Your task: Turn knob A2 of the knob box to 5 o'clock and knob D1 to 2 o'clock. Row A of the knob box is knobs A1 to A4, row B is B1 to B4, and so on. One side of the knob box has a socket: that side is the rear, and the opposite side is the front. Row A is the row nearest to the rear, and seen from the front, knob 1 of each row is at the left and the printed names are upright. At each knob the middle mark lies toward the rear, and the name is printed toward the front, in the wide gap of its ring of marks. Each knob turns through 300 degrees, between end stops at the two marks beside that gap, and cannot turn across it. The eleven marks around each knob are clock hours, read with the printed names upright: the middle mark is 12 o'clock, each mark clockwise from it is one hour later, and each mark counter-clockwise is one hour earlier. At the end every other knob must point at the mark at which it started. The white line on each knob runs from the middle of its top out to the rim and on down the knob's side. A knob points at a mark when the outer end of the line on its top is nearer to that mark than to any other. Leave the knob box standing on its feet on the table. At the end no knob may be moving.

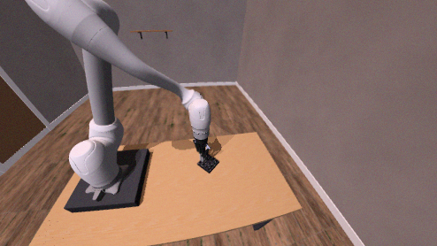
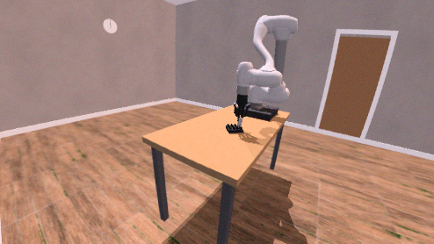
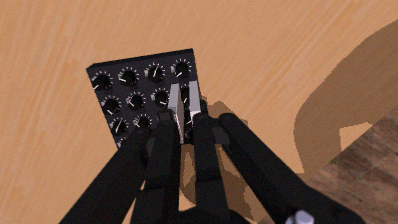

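Observation:
The black knob box point(image 1: 209, 165) point(image 2: 232, 129) point(image 3: 142, 88) stands on the wooden table point(image 1: 230, 199) point(image 2: 198, 140) point(image 3: 280, 45). In the wrist view its knobs show white lines; the printed names are too small to read. My gripper point(image 1: 204, 156) point(image 2: 240, 123) point(image 3: 186, 94) reaches straight down onto the box. Its two silver fingertips are shut on a knob in the box's outer row, the second knob from the corner. That knob is mostly hidden between the fingers. The knobs nearest me are hidden under the gripper's black links.
The arm's dark base plate point(image 1: 133, 186) sits on the table's left end. The table's edge point(image 3: 350, 150) and the wood floor show at the lower right of the wrist view. Walls and a door stand far off.

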`<action>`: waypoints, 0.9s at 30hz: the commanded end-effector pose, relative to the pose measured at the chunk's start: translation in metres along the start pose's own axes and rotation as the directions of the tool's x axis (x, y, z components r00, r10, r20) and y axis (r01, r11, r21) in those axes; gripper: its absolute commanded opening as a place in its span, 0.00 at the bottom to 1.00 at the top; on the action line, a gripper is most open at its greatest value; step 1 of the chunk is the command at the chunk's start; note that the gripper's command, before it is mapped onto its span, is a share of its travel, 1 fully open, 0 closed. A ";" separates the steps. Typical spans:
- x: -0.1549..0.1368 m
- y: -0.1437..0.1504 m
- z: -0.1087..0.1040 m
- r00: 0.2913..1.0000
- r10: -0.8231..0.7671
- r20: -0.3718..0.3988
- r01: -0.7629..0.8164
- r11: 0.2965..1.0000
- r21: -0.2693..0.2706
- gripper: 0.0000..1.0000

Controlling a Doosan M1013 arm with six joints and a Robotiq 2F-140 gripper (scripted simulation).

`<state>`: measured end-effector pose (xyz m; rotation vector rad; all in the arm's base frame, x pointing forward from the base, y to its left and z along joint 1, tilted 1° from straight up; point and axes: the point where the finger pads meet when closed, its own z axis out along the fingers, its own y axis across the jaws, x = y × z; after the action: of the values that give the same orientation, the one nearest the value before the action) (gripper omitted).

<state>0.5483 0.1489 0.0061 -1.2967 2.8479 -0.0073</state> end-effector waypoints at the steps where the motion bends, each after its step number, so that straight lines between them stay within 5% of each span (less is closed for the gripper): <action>1: 0.000 0.000 0.000 1.000 0.026 0.000 -0.026 1.000 0.001 0.05; 26: 0.000 0.000 0.000 0.999 0.051 0.000 -0.051 0.999 0.001 0.05; 27: 0.000 0.000 0.000 0.999 0.051 0.000 -0.051 0.999 0.001 0.12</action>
<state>0.5483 0.1489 0.0061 -1.2241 2.8800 -0.0081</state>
